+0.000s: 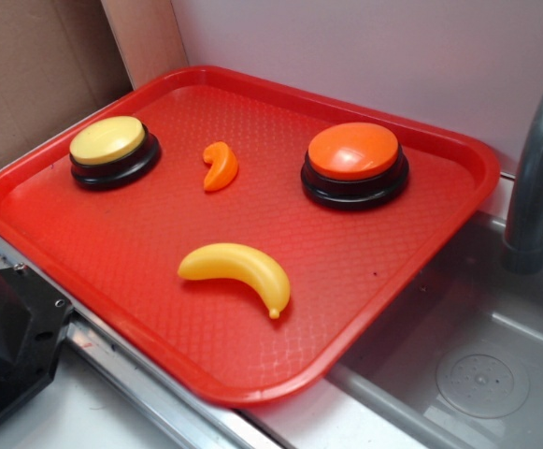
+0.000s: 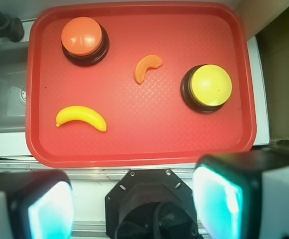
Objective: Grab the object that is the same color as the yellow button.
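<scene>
Exterior view, left to right: yellow button on black base, far-left part of the red tray. Small orange wedge just right of it, apart from both buttons. Yellow banana lies flat near tray's middle toward the near edge, touching nothing but the tray, curve arching up. Orange button on black base at right. Grey sink and faucet beyond tray's right edge.

Wrist view: claw released, fingers spread wide, holding nothing, hovering off the tray's near edge, well apart from the banana. Tray layout mirrored here: orange button, wedge, yellow button.
</scene>
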Available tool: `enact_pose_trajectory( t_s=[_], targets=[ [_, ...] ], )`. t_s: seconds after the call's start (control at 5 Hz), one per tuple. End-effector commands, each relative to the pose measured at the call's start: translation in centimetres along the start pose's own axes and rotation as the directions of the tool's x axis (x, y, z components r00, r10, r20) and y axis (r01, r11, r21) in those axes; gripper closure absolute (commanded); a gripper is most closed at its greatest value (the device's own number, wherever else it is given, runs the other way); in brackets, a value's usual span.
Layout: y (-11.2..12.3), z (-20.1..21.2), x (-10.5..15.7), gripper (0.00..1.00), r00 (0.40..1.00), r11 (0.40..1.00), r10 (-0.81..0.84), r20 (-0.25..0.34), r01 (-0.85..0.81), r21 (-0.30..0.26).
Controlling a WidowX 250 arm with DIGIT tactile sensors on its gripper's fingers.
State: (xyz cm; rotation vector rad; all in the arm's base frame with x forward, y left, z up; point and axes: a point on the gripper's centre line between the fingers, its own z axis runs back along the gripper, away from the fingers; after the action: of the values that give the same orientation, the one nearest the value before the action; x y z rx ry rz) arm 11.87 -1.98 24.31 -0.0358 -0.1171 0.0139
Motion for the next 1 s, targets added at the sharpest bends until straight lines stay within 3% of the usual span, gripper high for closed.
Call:
enact_pose_trajectory(
  t_s=[0.0,0.2,0.4,0.6,0.8],
  targets=[
    [0.0,0.0,0.0,0.0,1.0,1.0,0.0,0.0,0.0,0.0],
    [-1.9,-2.1,1.6,0.0,0.963,0.966,-0.252,-0.091,0.256,0.037],
    [-3.7,-5.9,2.6,0.0,0.861,0.872,-0.481,-0.165,0.489,0.01],
    [-4.9,-10.4,2.7,0.0,0.698,0.724,-0.676,-0.238,0.688,-0.039],
    [-4.7,-14.5,2.4,0.0,0.497,0.54,-0.803,-0.328,0.84,-0.048]
  ],
)
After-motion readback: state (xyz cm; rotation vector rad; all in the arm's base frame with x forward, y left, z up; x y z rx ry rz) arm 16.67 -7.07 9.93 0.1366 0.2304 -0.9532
